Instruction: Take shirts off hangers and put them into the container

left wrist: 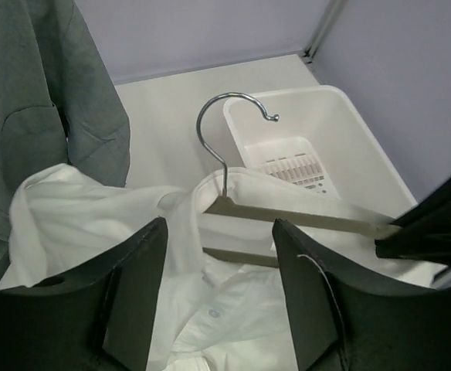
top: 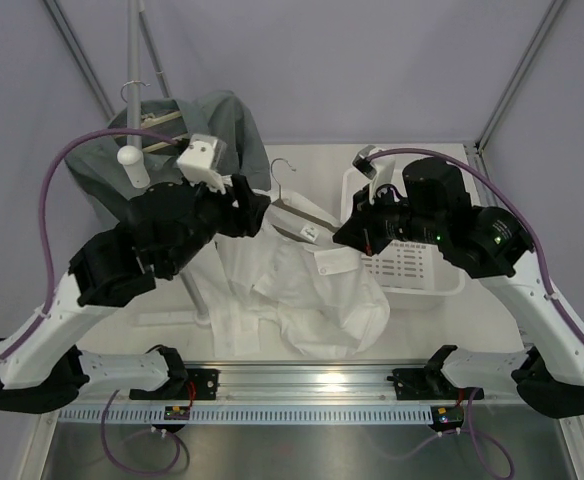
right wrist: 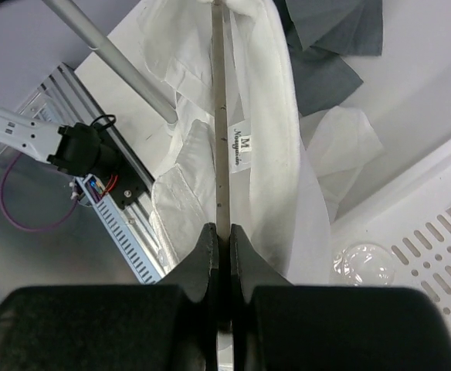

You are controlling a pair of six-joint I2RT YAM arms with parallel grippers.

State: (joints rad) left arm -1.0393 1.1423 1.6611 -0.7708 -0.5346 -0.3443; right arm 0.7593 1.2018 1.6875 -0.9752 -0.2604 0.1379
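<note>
Our right tool [right wrist: 219, 236] is pinched shut on the bar of a wooden hanger [right wrist: 220, 116]. Our left tool [left wrist: 219, 230] stands wide before it, holding nothing. The white shirt [top: 312, 300] trails from that hanger onto the tabletop's [top: 312, 160] middle. We see the container [left wrist: 364, 147] toward the right edge and the grey-green shirt [top: 222, 120] hanging over the far left corner.

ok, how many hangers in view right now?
2. One hanger sits in the white shirt, its arm pinched by the right fingers. The other hanger carries the grey-green shirt at the pole. More could be hidden under cloth.
</note>
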